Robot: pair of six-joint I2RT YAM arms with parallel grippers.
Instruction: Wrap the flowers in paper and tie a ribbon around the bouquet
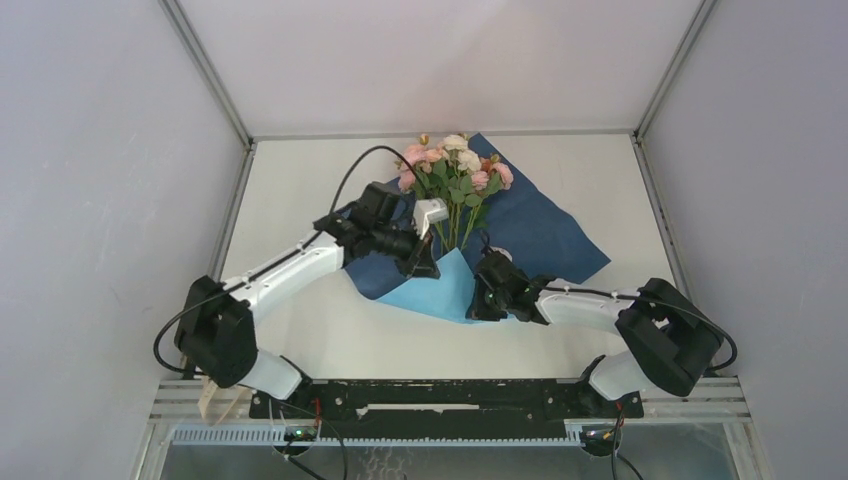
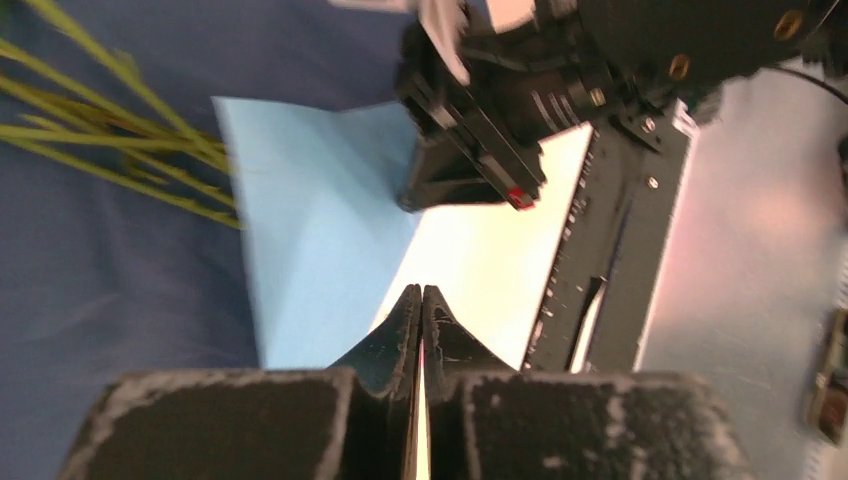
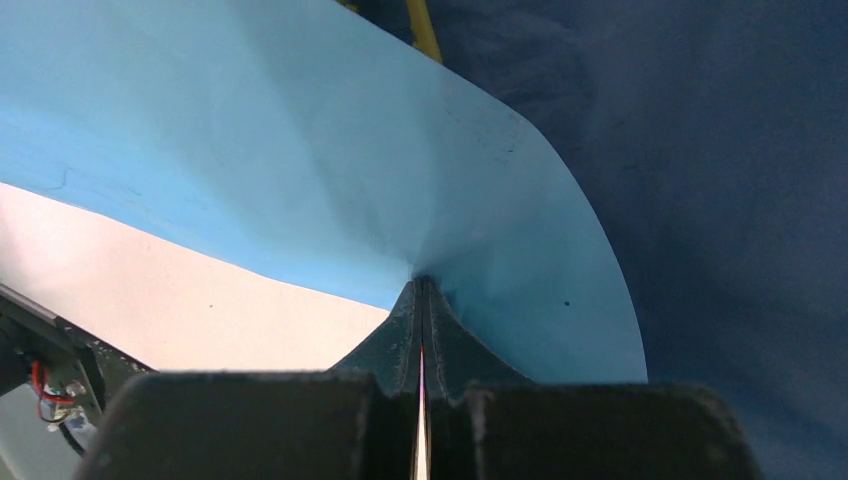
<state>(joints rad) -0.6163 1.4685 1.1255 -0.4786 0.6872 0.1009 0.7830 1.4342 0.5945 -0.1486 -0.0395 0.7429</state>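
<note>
The flowers (image 1: pixel 455 165), small pink, peach and cream roses with green leaves, lie on the paper (image 1: pixel 545 240) at the far middle of the table (image 1: pixel 610 180). Their heads point away and their thin green stems (image 2: pixel 120 140) run toward the arms. The paper lies dark face up, its near corner folded over to show paler blue. The right tool (image 3: pixel 421 285) is clenched on that pale flap. The left tool (image 2: pixel 421 292) has its fingers drawn together in the air, well above the flap.
</note>
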